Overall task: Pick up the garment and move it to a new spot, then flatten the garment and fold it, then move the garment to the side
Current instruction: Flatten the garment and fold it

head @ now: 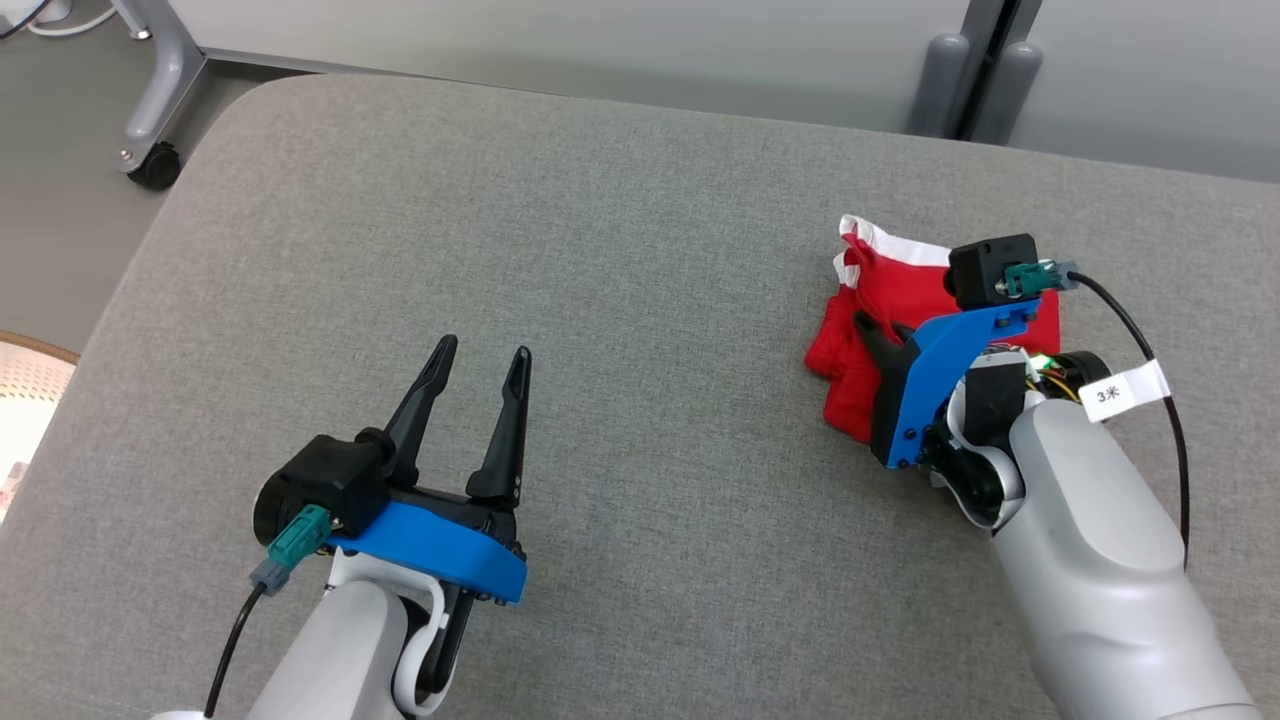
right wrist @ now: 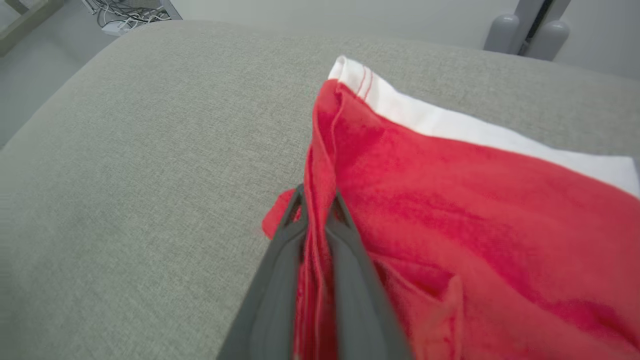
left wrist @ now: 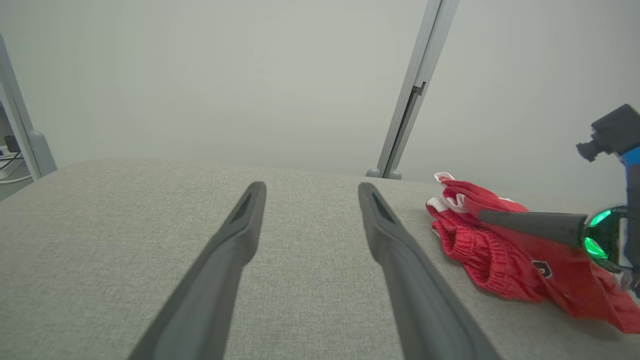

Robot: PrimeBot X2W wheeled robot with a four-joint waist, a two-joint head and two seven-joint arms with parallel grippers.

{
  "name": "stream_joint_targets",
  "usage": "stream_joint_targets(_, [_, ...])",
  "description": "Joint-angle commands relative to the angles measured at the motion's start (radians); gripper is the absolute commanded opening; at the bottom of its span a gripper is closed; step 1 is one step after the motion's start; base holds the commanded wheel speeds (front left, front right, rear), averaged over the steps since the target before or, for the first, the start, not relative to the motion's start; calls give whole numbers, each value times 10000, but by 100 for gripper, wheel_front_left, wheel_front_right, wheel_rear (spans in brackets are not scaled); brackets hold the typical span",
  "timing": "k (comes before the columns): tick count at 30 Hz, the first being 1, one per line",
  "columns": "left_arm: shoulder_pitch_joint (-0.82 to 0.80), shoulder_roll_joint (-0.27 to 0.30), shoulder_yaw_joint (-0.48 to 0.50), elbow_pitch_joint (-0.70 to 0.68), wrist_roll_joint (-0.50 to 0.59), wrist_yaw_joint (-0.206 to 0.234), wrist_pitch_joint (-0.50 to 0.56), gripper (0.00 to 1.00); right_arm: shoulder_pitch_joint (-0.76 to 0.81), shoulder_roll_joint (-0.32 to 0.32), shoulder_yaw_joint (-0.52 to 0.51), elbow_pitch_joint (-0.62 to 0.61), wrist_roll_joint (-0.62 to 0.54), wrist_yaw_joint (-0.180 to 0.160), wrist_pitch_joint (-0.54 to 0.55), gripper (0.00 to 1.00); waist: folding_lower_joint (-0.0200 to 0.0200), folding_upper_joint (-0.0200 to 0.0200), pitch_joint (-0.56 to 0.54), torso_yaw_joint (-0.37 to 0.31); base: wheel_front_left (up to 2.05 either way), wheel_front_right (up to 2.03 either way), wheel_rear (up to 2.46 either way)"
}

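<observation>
Red garment [head: 888, 298] with white trim, loosely folded, rumpled, on grey table [head: 600, 250], one fold pinched in right pincer [right wrist: 318, 196]

Grey fabric tabletop [head: 620, 250] lay bare across centre and far left, open passage; red shorts [head: 890, 290] heaped at right, right gripper [right wrist: 318, 196] clamped on them; left gripper [head: 485, 348] spread-fingered, low left

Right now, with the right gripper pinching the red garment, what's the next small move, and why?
Probably open the right gripper and ease back. Its jaws are shut on a fold of the garment, which lies as a compact, apparently folded bundle at the table's right side. The left gripper is open, apart.
</observation>
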Motion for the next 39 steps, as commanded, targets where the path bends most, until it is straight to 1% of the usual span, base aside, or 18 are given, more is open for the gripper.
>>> stream_joint_targets(1, [-152,-25,4,0,-48,-7,-44,100,-117,48,60,19,167,5,-70,100,0,-1,5,8,0,0,0])
stream_joint_targets(4, [-111,-10,90,18,-31,-7,-44,100,-270,63,477,-253,1341,5,-271,100,0,-1,-30,-41,0,0,0])
stream_joint_targets(7, [24,53,248,29,17,-7,-44,100,-337,51,955,-1138,2731,3,-592,100,0,-1,-163,-210,0,0,0])
stream_joint_targets(9, [126,70,301,19,55,-7,-44,100,-280,-75,1037,-1812,3032,5,-851,100,0,-1,-278,-353,0,0,0])
stream_joint_targets(11, [216,95,394,29,79,-7,-44,100,-48,-508,908,-2380,3014,3,-1098,100,0,-1,-427,-507,0,0,0])
stream_joint_targets(14, [363,109,464,18,89,-7,-45,100,414,-1134,431,-2999,2624,3,-1484,100,0,-1,-637,-718,0,0,0])
stream_joint_targets(18, [450,116,467,-20,82,-7,-43,100,1443,-1850,-376,-3029,1724,3,-1442,100,0,-1,-748,-914,0,0,0])
stream_joint_targets(20, [440,130,495,-60,77,-7,-43,100,1780,-1819,-685,-2932,1453,5,-1354,100,0,-1,-679,-992,0,0,0])
stream_joint_targets(23, [309,169,471,-106,81,-7,-43,100,2092,-1790,-882,-2689,851,5,-1335,100,0,-1,-498,-1059,0,0,0])
stream_joint_targets(24, [252,173,449,-111,89,-7,-43,100,2123,-1727,-890,-2589,678,5,-1390,62,0,-1,-438,-1067,0,0,0])
stream_joint_targets(25, [192,180,430,-109,95,-7,-43,100,2114,-1680,-866,-2463,461,5,-1449,16,0,-1,-382,-1063,0,0,0])
stream_joint_targets(26, [131,186,411,-104,99,-7,-43,100,2060,-1603,-782,-2325,274,5,-1519,0,0,-1,-331,-1054,0,0,0])
stream_joint_targets(30, [19,198,297,-38,86,-8,-43,100,1764,-1337,-114,-1627,-464,5,-1679,0,0,-1,-233,-963,0,0,0])
stream_joint_targets(32, [-29,201,257,5,50,-8,-45,100,1673,-1042,391,-1233,-575,5,-1643,0,0,-1,-246,-906,0,0,0])
stream_joint_targets(35, [-28,216,209,69,6,-8,-43,100,1644,-642,1430,-994,-164,5,-1526,0,0,-1,-323,-824,0,0,0])
stream_joint_targets(37, [39,238,240,87,4,-8,-43,100,1743,-452,2225,-1197,366,5,-1444,0,0,-1,-398,-818,0,0,0])
stream_joint_targets(39, [149,269,289,82,-9,-8,-43,100,1936,-302,3068,-1577,1136,3,-1277,0,0,-1,-467,-878,0,0,0])
